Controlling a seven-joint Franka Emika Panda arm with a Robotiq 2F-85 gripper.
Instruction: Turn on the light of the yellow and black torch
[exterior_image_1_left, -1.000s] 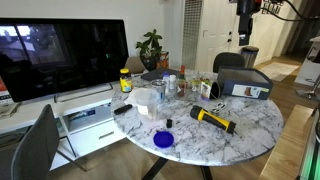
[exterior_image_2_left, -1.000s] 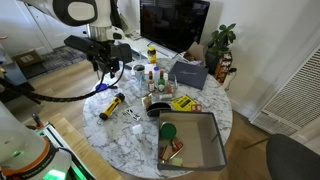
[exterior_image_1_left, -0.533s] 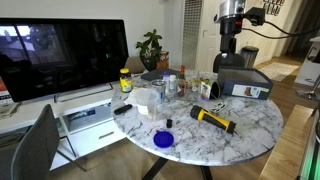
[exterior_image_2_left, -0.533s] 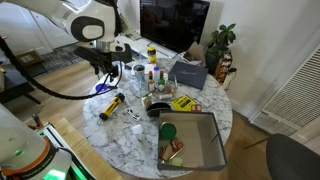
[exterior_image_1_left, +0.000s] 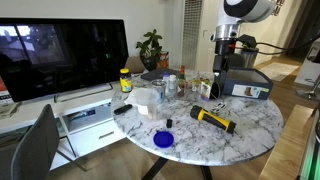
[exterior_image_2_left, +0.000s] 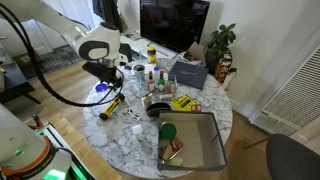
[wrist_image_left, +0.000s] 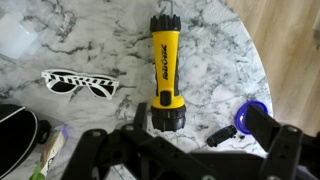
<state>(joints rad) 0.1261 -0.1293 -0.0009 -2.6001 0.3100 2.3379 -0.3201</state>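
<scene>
1. Marble table (wrist_image_left: 230, 40) is lying beneath the claw (wrist_image_left: 180, 140), which is gaping wide, empty
2. Yellow and black torch (wrist_image_left: 165, 65) is lying just ahead of it
3. Pressing its switch squarely is probably avoiding rolling

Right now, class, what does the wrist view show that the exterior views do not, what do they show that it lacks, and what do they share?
Only the wrist view: the lettering on the yellow and black torch. Only the exterior views: the monitor, the potted plant and the grey tray. Shared: the torch lying on the marble table.
</scene>
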